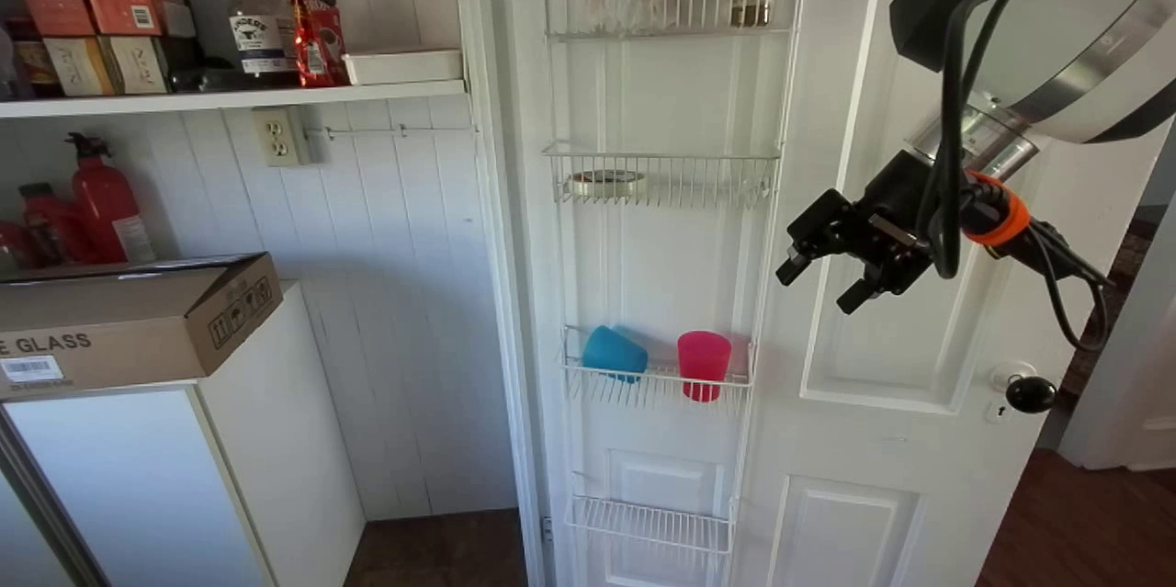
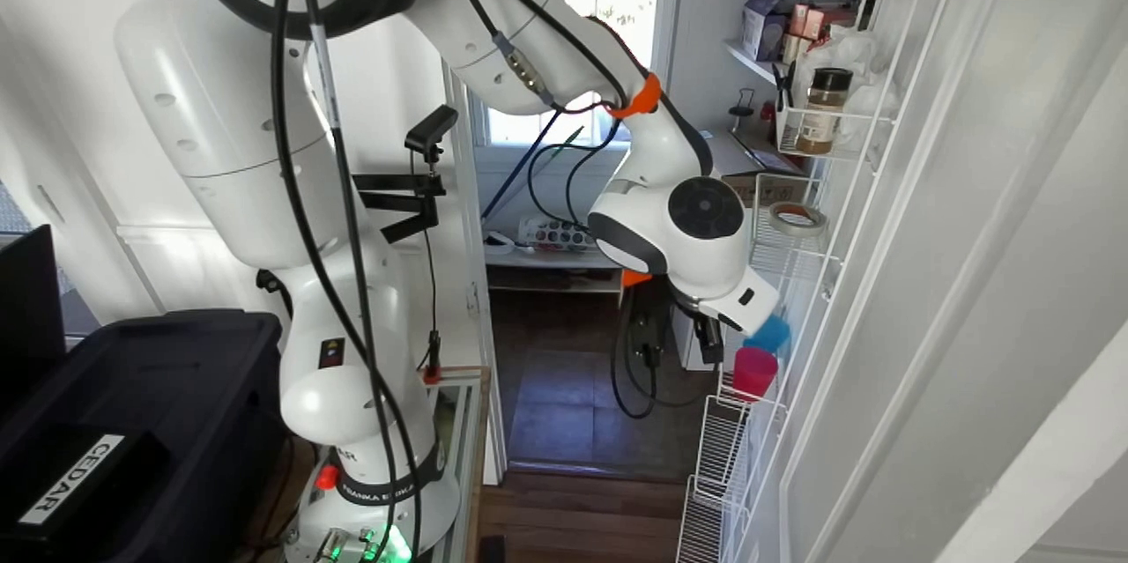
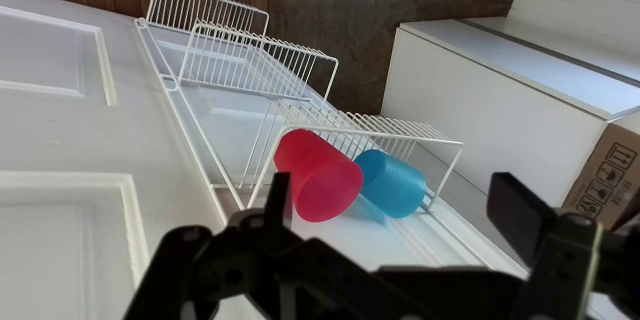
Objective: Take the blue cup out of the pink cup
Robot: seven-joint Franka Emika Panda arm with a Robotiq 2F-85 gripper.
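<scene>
The light-blue cup lies tilted on a white wire shelf of the door rack, with its open end away from the pink cup. The pink cup stands upright beside it on the same shelf; the blue cup is outside it. Both also show in the wrist view, blue and pink, close together; whether they touch I cannot tell. My gripper is open and empty, above and to the right of the cups in an exterior view. In the wrist view its fingers are wide apart, with both cups beyond them.
The wire shelf has a raised front rim. A tape roll lies on the shelf above. The door knob sticks out below the gripper. A white cabinet with a cardboard box stands beside the rack.
</scene>
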